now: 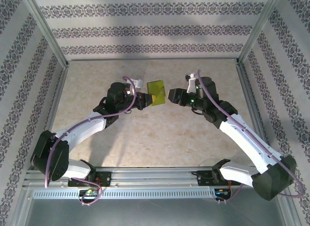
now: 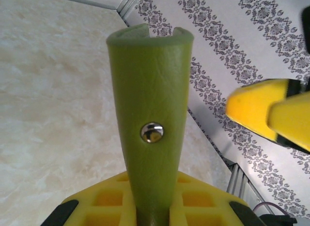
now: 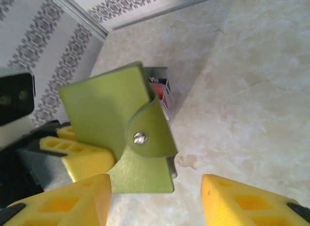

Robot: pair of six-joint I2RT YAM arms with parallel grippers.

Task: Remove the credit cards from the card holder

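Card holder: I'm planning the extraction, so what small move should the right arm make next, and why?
Probably ease the open right fingers forward onto the closed snap flap of the card holder, then pinch: the left fingers grip its other end, and the flap faces the right arm.

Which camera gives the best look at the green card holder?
Right wrist: the card holder shows its front and its snap flap. Top external has it small and distant; left wrist gives a close-up of the narrow spine.
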